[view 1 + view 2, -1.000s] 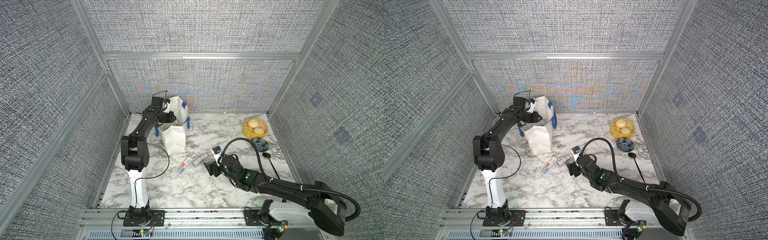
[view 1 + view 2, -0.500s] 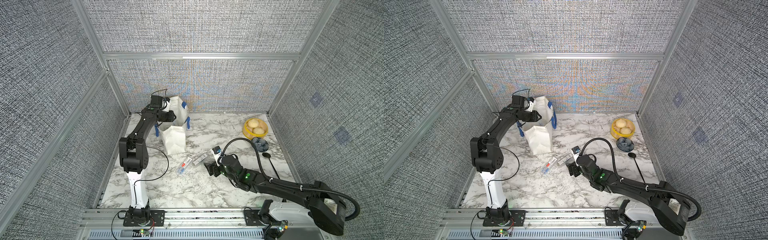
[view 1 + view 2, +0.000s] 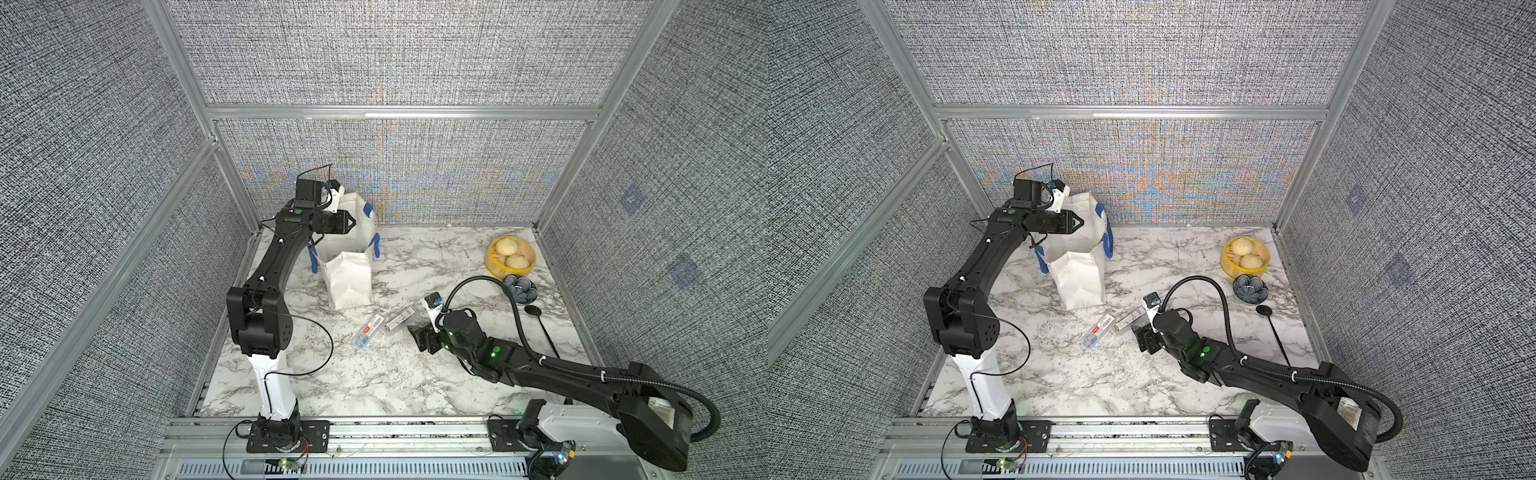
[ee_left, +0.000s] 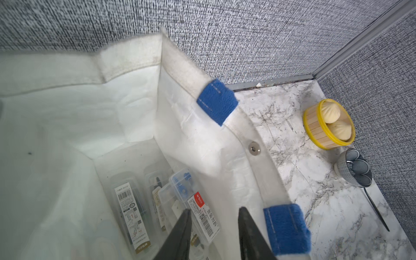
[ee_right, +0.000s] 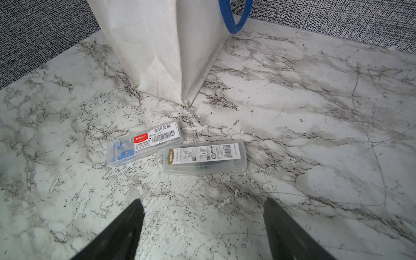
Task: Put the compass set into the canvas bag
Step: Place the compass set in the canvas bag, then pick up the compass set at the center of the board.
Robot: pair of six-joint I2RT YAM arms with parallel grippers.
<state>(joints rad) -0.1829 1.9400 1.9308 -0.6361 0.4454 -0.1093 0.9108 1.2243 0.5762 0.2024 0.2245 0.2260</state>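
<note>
Upright white bag [image 3: 348,276] at back of counter [image 3: 436,257], left hand [image 3: 352,223] over its mouth; clear cases [image 3: 367,331] (two, side by side) flat between bag and right hand [image 3: 417,334].

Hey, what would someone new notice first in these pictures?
The white bag stands at the far left of the marble table, with the left gripper open over its mouth and clear cases lying inside. Next, two more cases lie flat on the table in front of the bag, the open right gripper just short of them. The yellow bun steamer stands out in the far right corner.
</note>
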